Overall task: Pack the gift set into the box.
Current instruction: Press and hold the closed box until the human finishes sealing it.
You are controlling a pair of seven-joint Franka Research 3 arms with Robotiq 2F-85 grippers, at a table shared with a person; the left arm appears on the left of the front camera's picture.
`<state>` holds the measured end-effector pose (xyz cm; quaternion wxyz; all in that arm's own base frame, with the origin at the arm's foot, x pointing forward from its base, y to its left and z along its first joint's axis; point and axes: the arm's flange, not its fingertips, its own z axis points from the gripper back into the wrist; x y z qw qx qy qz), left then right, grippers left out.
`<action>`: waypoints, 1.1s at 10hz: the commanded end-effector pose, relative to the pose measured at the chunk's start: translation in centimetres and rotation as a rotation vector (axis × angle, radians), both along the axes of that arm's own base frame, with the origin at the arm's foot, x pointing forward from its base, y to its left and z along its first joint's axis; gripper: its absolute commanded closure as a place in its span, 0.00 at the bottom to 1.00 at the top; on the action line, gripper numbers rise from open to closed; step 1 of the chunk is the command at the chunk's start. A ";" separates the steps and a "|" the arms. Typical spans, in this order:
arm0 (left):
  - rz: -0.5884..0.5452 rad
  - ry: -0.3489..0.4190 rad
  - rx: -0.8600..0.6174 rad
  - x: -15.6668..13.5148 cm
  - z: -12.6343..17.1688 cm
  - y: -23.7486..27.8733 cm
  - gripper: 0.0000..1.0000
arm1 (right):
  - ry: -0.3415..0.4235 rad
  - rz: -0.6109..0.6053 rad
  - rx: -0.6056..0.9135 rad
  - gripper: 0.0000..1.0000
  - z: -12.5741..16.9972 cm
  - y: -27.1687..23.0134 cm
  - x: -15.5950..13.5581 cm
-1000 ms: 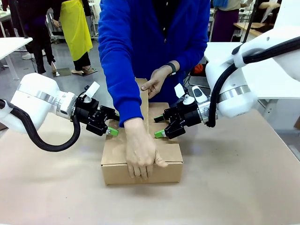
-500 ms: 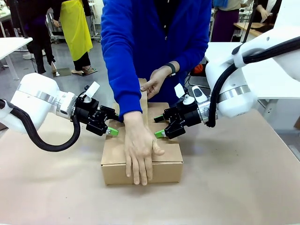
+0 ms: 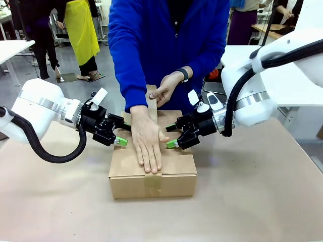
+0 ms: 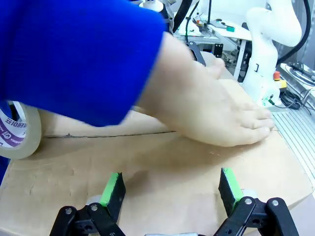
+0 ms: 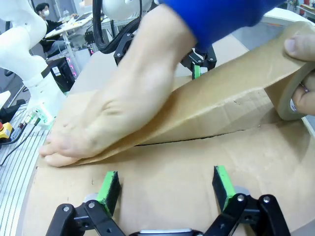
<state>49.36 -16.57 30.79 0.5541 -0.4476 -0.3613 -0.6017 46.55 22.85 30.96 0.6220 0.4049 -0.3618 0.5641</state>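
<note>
Hand (image 3: 148, 146) slid up box (image 3: 152, 174); two tools (image 3: 120, 142) (image 3: 171, 143) agape, empty.

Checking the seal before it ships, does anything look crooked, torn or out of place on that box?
Nothing stands out. The box sits square with its flaps shut, and the person's hand is pressing the brown tape straight along the seam.

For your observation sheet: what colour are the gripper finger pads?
Bright green; the left gripper pads show best in the left wrist view.
</note>
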 end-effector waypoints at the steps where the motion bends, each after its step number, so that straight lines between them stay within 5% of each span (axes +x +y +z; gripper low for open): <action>1: 0.005 -0.002 0.000 -0.2 -0.3 -0.1 0.00 | -0.013 -0.004 0.001 0.00 -0.4 0.2 -0.3; 11: 0.005 -0.002 0.000 -0.2 -0.3 -0.1 0.00 | -0.013 -0.004 0.001 0.00 -0.4 0.2 -0.3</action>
